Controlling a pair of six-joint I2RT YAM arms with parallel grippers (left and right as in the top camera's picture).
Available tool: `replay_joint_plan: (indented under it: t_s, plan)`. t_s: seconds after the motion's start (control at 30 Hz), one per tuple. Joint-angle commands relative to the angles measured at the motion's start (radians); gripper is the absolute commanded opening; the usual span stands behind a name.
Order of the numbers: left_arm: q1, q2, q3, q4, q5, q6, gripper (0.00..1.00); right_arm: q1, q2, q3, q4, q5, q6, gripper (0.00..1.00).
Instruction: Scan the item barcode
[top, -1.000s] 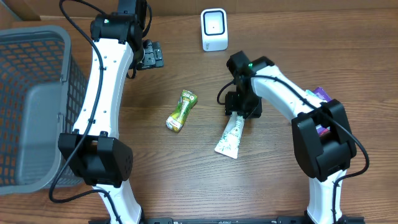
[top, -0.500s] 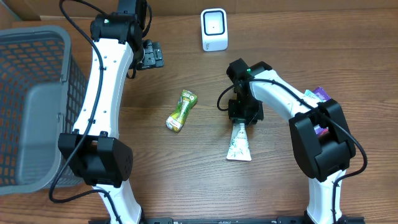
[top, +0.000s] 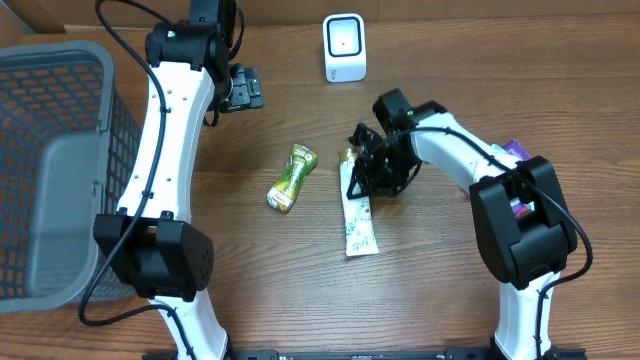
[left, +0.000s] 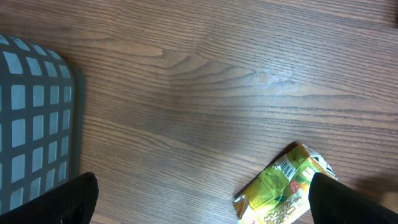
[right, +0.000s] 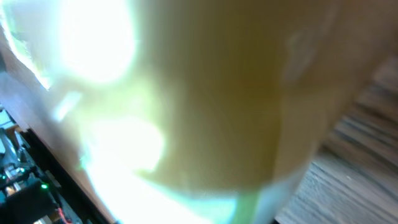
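The item, a white and green pouch (top: 359, 225), hangs from its top end in my right gripper (top: 362, 172), which is shut on it right of the table's middle; its lower end rests toward the front. In the right wrist view the pouch (right: 186, 112) is a bright blur filling the frame. The white scanner (top: 344, 47) stands at the back, apart from the pouch. A yellow-green packet (top: 291, 178) lies flat left of the pouch. My left gripper (top: 241, 88) hovers open at the back left, and its wrist view shows the packet (left: 286, 186) beside its right finger (left: 348, 202).
A grey mesh basket (top: 60, 170) fills the left side, and its corner (left: 31, 124) shows in the left wrist view. Purple packages (top: 515, 152) lie at the right edge behind the right arm. Bare wood lies between the pouch and the scanner.
My right gripper kept hold of the pouch's top end and turned; the pouch's lower end swung from the right to the left. The left arm and the packet stayed still.
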Motion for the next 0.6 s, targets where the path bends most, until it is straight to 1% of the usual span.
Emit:
replay_joint_plan:
  t_s: [0.0, 0.07, 0.2, 0.4, 0.47, 0.57]
  plan:
    - [-0.002, -0.019, 0.015, 0.001, -0.010, 0.007, 0.99, -0.021, 0.002, -0.045, 0.026, -0.058, -0.035, 0.30]
    - [-0.002, -0.019, 0.015, 0.001, -0.010, 0.007, 1.00, -0.039, 0.002, -0.044, 0.025, -0.045, -0.035, 0.32]
    - [-0.002, -0.019, 0.015, 0.001, -0.010, 0.007, 1.00, -0.070, 0.002, -0.044, 0.013, 0.061, -0.034, 0.38]
    - [-0.002, -0.019, 0.015, 0.001, -0.010, 0.007, 1.00, -0.099, 0.002, -0.018, -0.016, 0.192, -0.032, 0.41]
    - [-0.002, -0.019, 0.015, 0.001, -0.010, 0.007, 1.00, -0.102, 0.001, 0.001, -0.036, 0.249, -0.009, 0.41]
    - [-0.002, -0.019, 0.015, 0.001, -0.010, 0.007, 1.00, -0.102, 0.000, 0.051, -0.087, 0.269, -0.010, 0.41]
